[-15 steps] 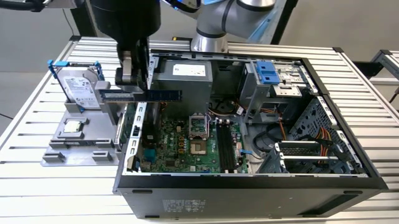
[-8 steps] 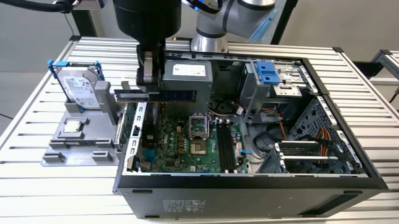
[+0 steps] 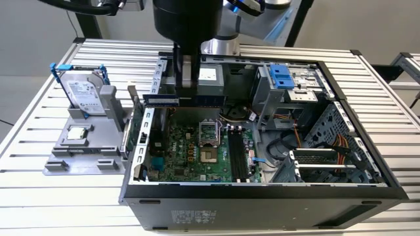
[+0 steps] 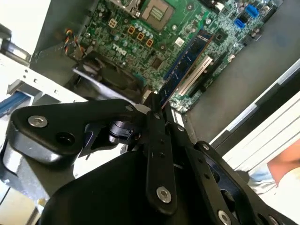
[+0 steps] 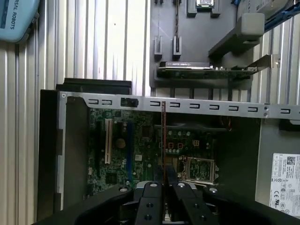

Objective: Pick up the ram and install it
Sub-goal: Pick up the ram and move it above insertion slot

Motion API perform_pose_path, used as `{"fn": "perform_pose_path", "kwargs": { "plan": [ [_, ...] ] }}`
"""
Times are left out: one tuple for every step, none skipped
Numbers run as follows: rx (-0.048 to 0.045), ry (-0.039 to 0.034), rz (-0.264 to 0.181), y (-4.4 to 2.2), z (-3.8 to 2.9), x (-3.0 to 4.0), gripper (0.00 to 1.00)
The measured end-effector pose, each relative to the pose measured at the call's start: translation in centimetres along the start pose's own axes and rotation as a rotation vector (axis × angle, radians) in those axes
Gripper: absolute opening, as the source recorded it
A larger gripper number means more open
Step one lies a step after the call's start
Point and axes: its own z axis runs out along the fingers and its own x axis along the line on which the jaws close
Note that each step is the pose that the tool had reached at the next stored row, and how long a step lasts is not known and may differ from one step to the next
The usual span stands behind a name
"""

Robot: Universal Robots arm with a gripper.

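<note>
Pinching the ram (image 3: 161, 101) between its fingers, the hand (image 3: 186, 95) hangs above the motherboard (image 3: 196, 155) inside the open case (image 3: 262, 209).

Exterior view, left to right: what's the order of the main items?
hard drive → expansion card → ram, held in the gripper → blue bay latch → orange cables

Slatted aluminium table (image 3: 66, 206) under an open computer case (image 3: 262, 211) and a grey parts holder (image 3: 82, 162) beside it.
</note>
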Motion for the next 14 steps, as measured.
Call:
{"fn": "perform_pose_path", "kwargs": {
  "plan": [
    [-0.0002,0.0000,0.000,-0.39,-0.01,0.01,0.00],
    [-0.0004,0.0000,0.000,-0.74,-0.02,0.01,0.00],
    [-0.0006,0.0001,0.000,-1.10,-0.03,0.02,0.00],
    [-0.0007,0.0001,0.000,-1.40,-0.04,0.03,0.00],
    [-0.0008,0.0001,0.000,-1.71,-0.05,0.03,0.00],
    [-0.0008,0.0001,0.000,-1.98,-0.05,0.04,0.00],
    [-0.0008,0.0002,0.000,-2.21,-0.06,0.04,0.00],
    [-0.0008,0.0003,0.000,-2.43,-0.06,0.04,0.00],
    [-0.0008,0.0003,0.000,-2.67,-0.07,0.05,0.00],
    [-0.0008,0.0004,0.000,-2.92,-0.08,0.05,0.00],
    [-0.0008,0.0003,0.000,-3.15,-0.08,0.06,0.00],
    [-0.0008,0.0003,0.000,-3.38,-0.09,0.06,0.00],
    [-0.0009,0.0004,0.000,-3.59,-0.10,0.07,0.00],
    [-0.0009,0.0004,0.000,-3.83,-0.10,0.07,0.00]
  ]
}}
